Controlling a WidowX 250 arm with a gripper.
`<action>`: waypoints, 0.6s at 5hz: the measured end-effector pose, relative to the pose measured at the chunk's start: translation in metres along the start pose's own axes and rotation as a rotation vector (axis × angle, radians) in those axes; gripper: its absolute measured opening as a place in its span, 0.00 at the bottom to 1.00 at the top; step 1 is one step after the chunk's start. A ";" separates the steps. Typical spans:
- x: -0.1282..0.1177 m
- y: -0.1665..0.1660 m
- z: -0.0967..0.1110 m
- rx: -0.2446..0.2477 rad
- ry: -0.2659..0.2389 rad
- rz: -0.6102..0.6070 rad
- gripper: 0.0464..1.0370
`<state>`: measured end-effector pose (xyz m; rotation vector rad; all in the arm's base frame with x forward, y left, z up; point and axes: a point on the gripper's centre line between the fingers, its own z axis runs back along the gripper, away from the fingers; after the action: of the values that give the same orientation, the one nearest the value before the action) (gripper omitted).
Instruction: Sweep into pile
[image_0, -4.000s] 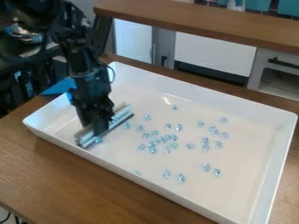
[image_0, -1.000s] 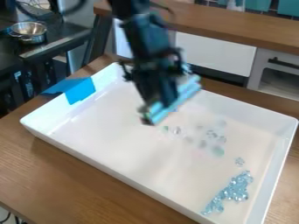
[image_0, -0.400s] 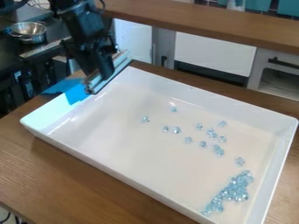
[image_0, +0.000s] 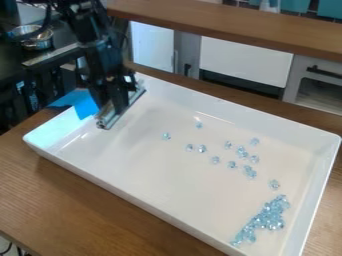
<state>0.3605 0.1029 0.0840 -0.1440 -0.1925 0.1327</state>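
- One white rectangular tray.
- One wooden surface under it, and one wooden counter behind.
- About fourteen scattered pale-blue clear gems, a few touching and hard to separate.
- One pile of such gems, too closely packed to count piece by piece.
- One pincer and one long metallic bar.
- One patch of blue tape, its strips impossible to tell apart.
- One round metal pot.
- Two white cabinet fronts.
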 end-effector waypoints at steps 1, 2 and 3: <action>-0.002 -0.003 -0.023 0.055 0.018 -0.011 0.32; 0.000 -0.011 -0.038 0.092 0.027 -0.012 0.32; 0.001 -0.018 -0.045 0.115 0.032 -0.005 0.32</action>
<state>0.3724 0.0800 0.0436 -0.0311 -0.1526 0.1356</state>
